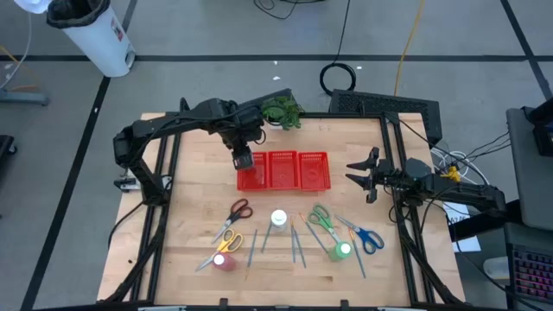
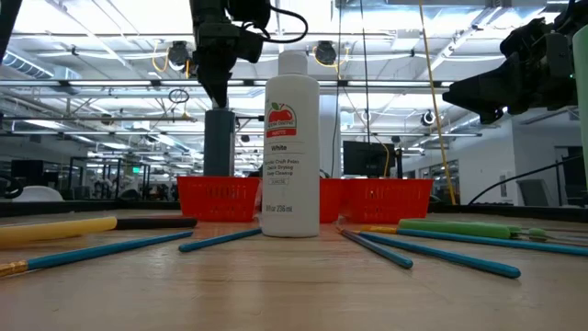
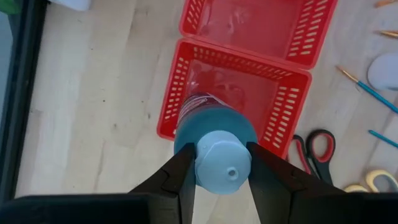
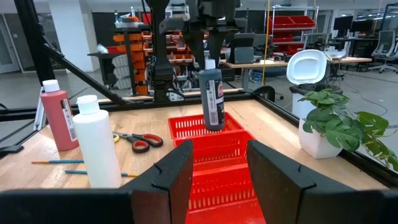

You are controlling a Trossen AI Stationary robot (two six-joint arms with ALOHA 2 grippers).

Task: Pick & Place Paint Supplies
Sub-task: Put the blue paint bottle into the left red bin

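Note:
A dark paint bottle [image 4: 213, 99] with a pale blue cap hangs over the left compartment [image 1: 252, 177] of the red mesh tray [image 1: 313, 169]. My left gripper [image 3: 219, 149] is shut on it from above. On the near half of the table stand a white bottle [image 1: 278, 219], a pink bottle [image 1: 224, 262] and a green bottle [image 1: 343, 250]. Among them lie red-handled scissors [image 1: 239, 209], yellow [image 1: 226, 240], green [image 1: 321, 216] and blue [image 1: 367, 238] ones, and thin brushes [image 1: 296, 244]. My right gripper [image 1: 359, 175] waits open at the table's right edge. My left gripper pinches the bottle's pale blue cap [image 3: 214, 168] between its two fingers [image 3: 185, 163], which point down from above. The bottle hangs upright below the fingers. Its lower end [image 4: 214, 126] is at about the height of the tray's rim, over the left compartment.
A small green potted plant [image 1: 282, 111] stands at the far edge behind the tray. The tray's middle and right compartments [image 1: 298, 169] show nothing in them. Bare wood lies between the tray and the row of supplies, and left of the tray.

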